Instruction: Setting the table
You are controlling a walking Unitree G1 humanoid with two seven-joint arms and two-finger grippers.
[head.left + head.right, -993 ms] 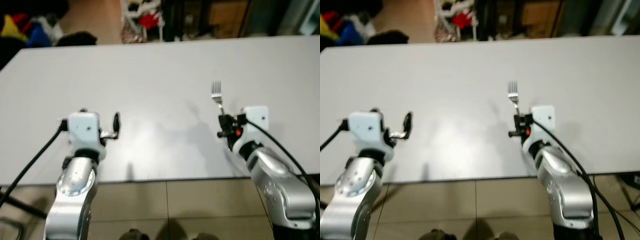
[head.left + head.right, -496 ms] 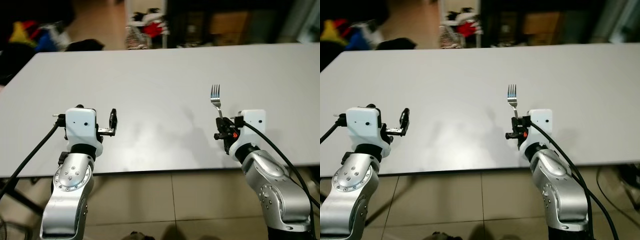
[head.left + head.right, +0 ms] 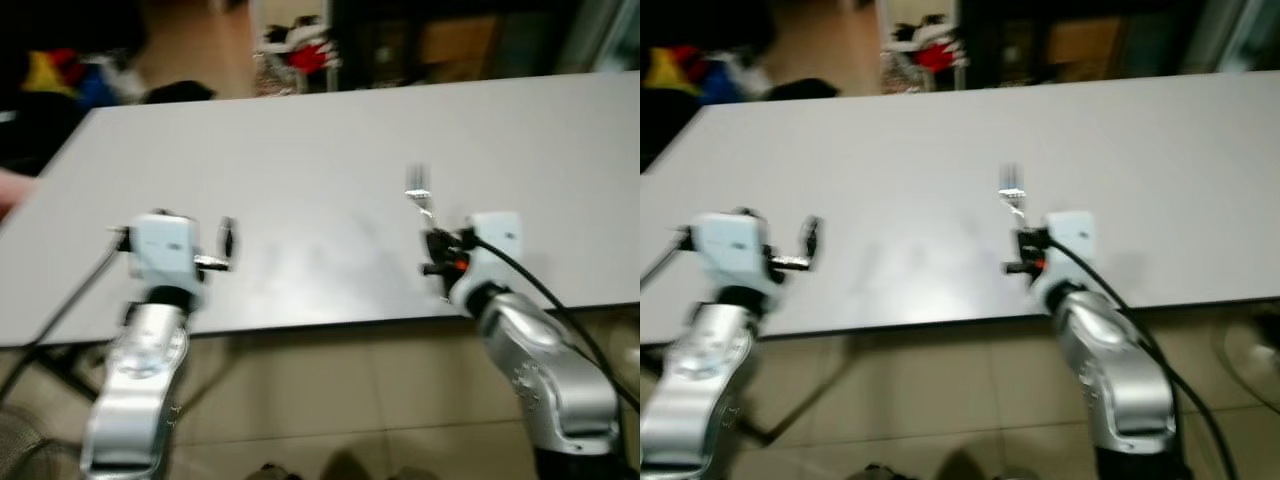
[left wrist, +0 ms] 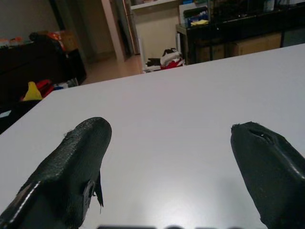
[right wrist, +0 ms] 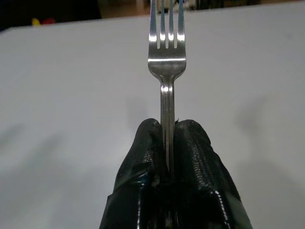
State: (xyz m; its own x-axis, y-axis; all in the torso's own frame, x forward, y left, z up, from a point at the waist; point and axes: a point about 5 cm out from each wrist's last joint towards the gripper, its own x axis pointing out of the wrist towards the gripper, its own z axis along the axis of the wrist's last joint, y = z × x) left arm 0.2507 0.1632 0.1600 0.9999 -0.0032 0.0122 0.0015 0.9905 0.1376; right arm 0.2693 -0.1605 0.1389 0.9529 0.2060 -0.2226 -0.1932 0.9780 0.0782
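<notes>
Steel is what we carry: our right gripper (image 5: 167,143) has its two black fingers pressed together on the slim, ridged handle of a polished fork (image 5: 166,45), which sticks straight out past the fingertips with its four tines pointing away from us. The rubbery fingers (image 5: 195,157) look glossy and slightly wrinkled where they clamp the metal. From our head cameras the fork (image 3: 418,190) hangs just above the near half of the table (image 3: 300,140), tines toward the far edge, and the right arm reaches forward over the table's near edge with its white wrist block just behind the handle.

Our left gripper (image 4: 176,157) is spread wide, its two matte black fingers well apart with nothing between them. One finger (image 4: 76,162) is rounded and a little frayed at its tip. This arm is also raised over the near edge, well to the left of the fork, with the left gripper (image 3: 227,240) level above the bare surface.

We see the table as a broad, smooth, pale grey slab with a matte finish and faint shadows of our arms. Beige floor tiles (image 3: 330,400) lie below its near edge. Beyond the far edge the head views are blurred; we make out dark furniture and some red and white clutter (image 3: 295,60).
</notes>
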